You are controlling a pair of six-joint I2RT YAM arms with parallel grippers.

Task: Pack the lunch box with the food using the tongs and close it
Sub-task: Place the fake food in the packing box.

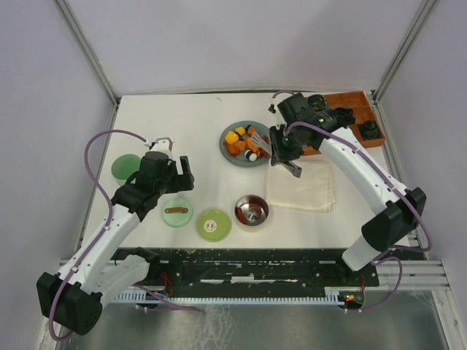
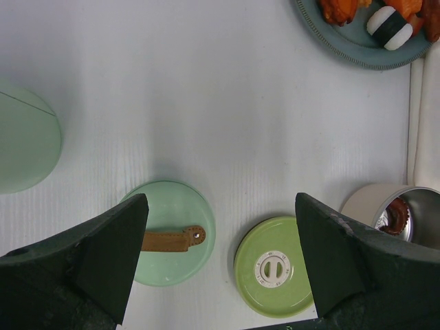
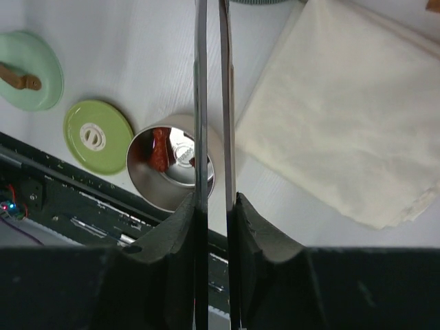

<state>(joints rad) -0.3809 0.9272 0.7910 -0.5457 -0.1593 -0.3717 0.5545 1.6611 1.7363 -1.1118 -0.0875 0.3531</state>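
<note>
right fingers clamped on silver tongs, reaching to grey-blue plate of food, two red-brown pieces in steel bowl, left fingers apart above mint flat lid

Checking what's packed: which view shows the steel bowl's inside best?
Right wrist: it looks into the bowl, two red-brown pieces inside, the tongs crossing its rim. Top view shows it whole but small; left wrist crops it at the edge.

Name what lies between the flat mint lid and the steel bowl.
The lime-green lid lies between the mint lid and the steel bowl. The top view shows it, and so does the left wrist view.
</note>
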